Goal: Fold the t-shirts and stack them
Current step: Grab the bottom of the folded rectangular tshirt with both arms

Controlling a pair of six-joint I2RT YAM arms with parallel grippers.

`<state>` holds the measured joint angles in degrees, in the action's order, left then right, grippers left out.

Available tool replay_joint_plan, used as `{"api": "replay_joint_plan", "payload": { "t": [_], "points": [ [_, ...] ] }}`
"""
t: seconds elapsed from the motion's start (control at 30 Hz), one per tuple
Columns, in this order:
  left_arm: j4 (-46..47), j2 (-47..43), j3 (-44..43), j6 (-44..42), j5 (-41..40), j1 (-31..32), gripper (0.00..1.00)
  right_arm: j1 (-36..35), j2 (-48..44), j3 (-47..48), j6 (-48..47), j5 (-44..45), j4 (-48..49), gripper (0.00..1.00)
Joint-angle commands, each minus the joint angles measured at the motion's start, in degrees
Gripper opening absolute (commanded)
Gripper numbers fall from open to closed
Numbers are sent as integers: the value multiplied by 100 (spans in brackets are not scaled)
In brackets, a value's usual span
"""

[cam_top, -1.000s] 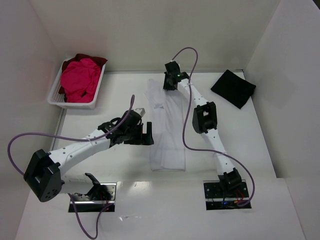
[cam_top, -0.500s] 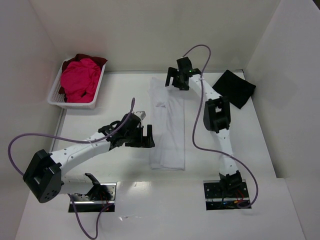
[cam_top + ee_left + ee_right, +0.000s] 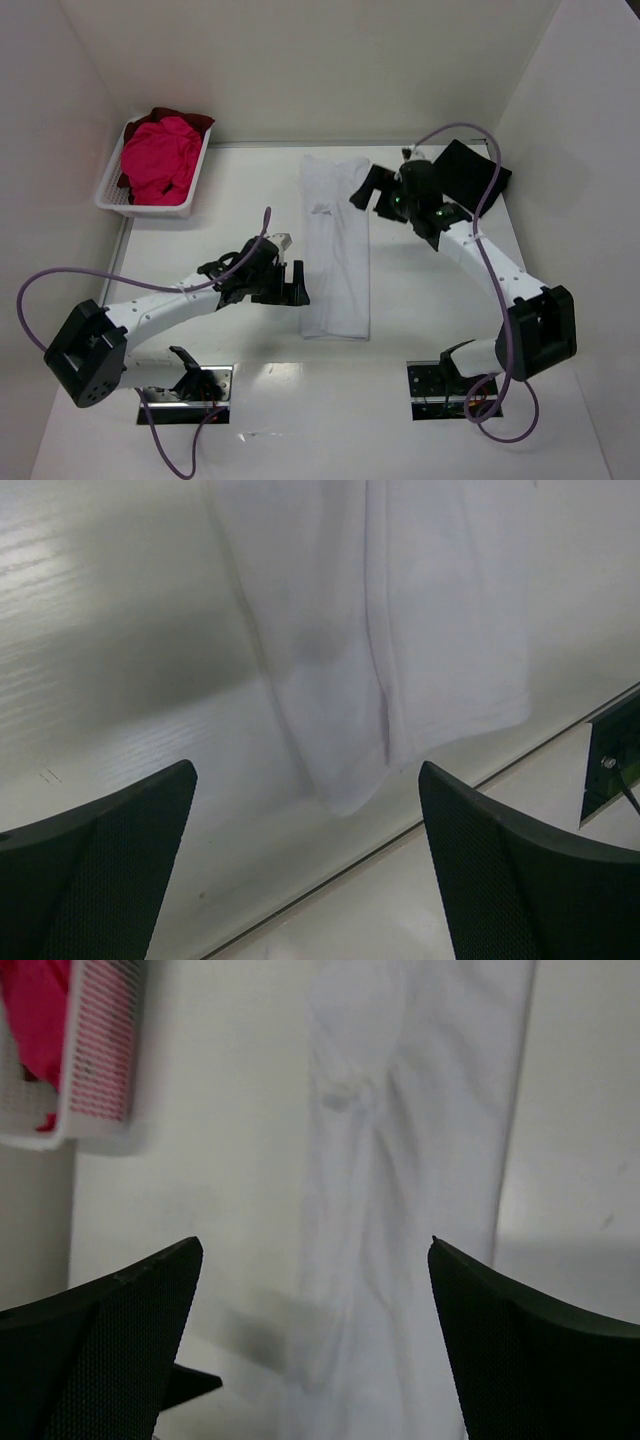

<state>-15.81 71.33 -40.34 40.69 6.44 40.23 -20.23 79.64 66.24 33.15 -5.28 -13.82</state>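
I see both jaws wide open and empty: left gripper [image 3: 298,282] beside the white t-shirt [image 3: 335,255], right gripper [image 3: 368,195] over its far-right edge.

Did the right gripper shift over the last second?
Yes. The right gripper moved off the far end of the white t-shirt, rightward and slightly nearer the arm bases, toward the folded black t-shirt.

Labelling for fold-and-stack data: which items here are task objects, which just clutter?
Job: white t-shirt, mid-table; black t-shirt, folded, far right; pink t-shirt and dark red t-shirt, heaped in the basket.
Lying about: the basket itself, white slatted plastic.
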Motion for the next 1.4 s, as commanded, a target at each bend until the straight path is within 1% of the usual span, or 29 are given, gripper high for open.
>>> {"api": "replay_joint_plan", "payload": {
  "t": [0.0, 0.03, 0.07, 0.13, 0.17, 0.2, 0.27, 0.33, 0.37, 0.4, 0.5, 0.57, 0.73, 0.83, 0.93, 1.07, 1.37],
  "points": [
    [307, 153, 140, 62, 262, 72, 100, -252, -244, -1014, 437, 280, -286, 98],
    [307, 205, 140, 62, 262, 73, 100, -367, -377, -1225, 647, 369, -357, 95],
    [307, 206, 201, 114, 262, 73, 100, -368, -518, -1671, 745, 370, -358, 95],
    [464, 153, 289, 194, 340, 73, 100, -508, -938, -2078, 973, 317, -358, 89],
    [465, 101, 290, 272, 393, 73, 100, -622, -1063, -2428, 1166, 317, -358, 87],
    [526, 100, 342, 351, 393, 73, 100, -623, -1186, -2579, 1264, 387, -358, 87],
    [527, 48, 395, 404, 393, 125, 100, -711, -1529, -2948, 1492, 387, -419, 83],
    [579, 48, 395, 405, 393, 126, 100, -711, -1731, -3134, 1589, 326, -419, 81],
    [579, 48, 456, 457, 393, 126, 100, -711, -1915, -3309, 1651, 326, -472, 78],
    [579, 48, 457, 458, 446, 126, 100, -763, -1995, -3389, 1730, 273, -472, 78],
    [641, 188, 457, 458, 525, 126, 98, -815, -2268, -3749, 1958, 116, -551, 71],
    [641, 258, 457, 458, 525, 126, 97, -938, -2330, -4003, 2107, 53, -438, 68],
    [641, 443, 404, 458, 578, 126, 97, -1518, -2400, -4127, 2573, 106, -437, 66],
    [588, 557, 342, 458, 578, 126, 97, -1589, -2400, -4180, 2636, 106, -437, 66],
    [588, 724, 281, 458, 701, 126, 96, -1589, -2278, -4242, 2636, -87, -359, 66],
    [588, 865, 281, 458, 859, 126, 95, -1844, -2146, -4374, 2776, -149, -305, 63],
    [527, 917, 281, 458, 974, 126, 95, -1967, -2092, -4435, 2662, -96, -832, 62]
  ]
}}
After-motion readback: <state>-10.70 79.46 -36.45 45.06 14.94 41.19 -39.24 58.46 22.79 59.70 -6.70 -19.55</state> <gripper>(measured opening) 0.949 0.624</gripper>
